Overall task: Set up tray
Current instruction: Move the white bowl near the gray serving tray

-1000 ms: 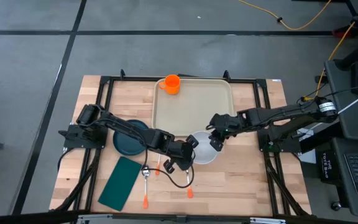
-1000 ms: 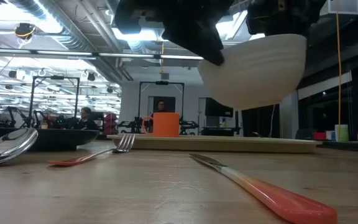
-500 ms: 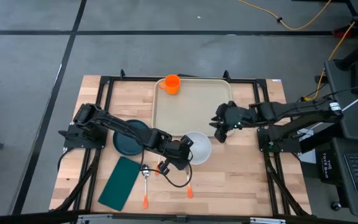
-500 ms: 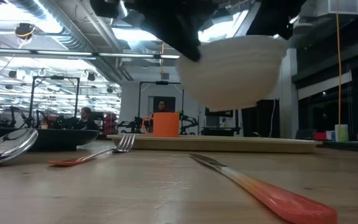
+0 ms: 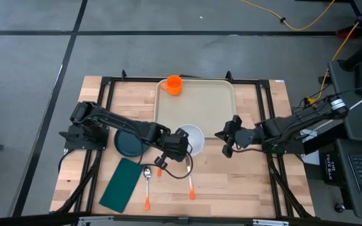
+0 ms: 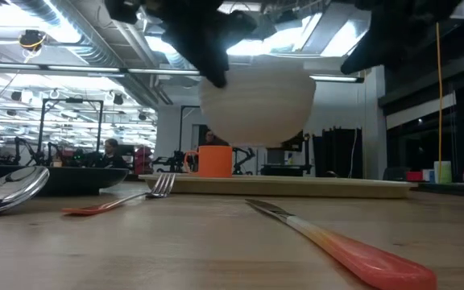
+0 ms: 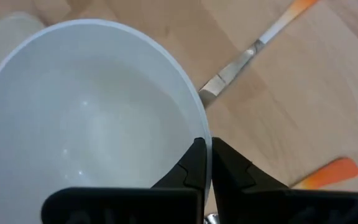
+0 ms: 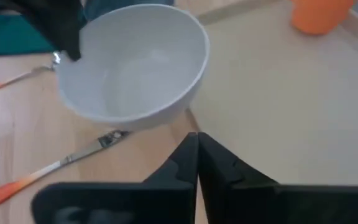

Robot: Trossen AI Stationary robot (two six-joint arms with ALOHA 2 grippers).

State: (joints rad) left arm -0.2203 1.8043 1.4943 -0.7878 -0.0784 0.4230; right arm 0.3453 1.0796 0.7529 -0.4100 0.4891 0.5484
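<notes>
A white bowl (image 5: 192, 138) hangs above the near edge of the beige tray (image 5: 200, 110), clear of the table in the low view (image 6: 256, 105). My left gripper (image 5: 178, 145) is shut on its rim at the near-left side. My right gripper (image 5: 220, 137) is shut and holds nothing. It floats to the right of the bowl, over the tray's near right corner, and its shut fingertips (image 8: 196, 144) point toward the bowl (image 8: 135, 68). An orange cup (image 5: 173, 85) stands in the tray's far left corner. My left gripper pinches the bowl's rim (image 7: 199, 134) at its near-left side, one finger inside the bowl and one outside against the wall. The fingers reach in slanting from the table's near left. The bowl is lifted clear, mouth up and about level.
A dark teal plate (image 5: 129, 144) lies left of the tray, under my left arm. A green napkin (image 5: 121, 185) lies near the front left. A spoon (image 5: 148, 179), a fork (image 5: 159, 166) and an orange-handled knife (image 5: 190, 183) lie on the wood in front of the bowl.
My right gripper has let go of the bowl's right rim and shut. My left gripper has carried the bowl left and toward the far edge, over the tray's near edge. The bowl was tilted and now hangs about level.
</notes>
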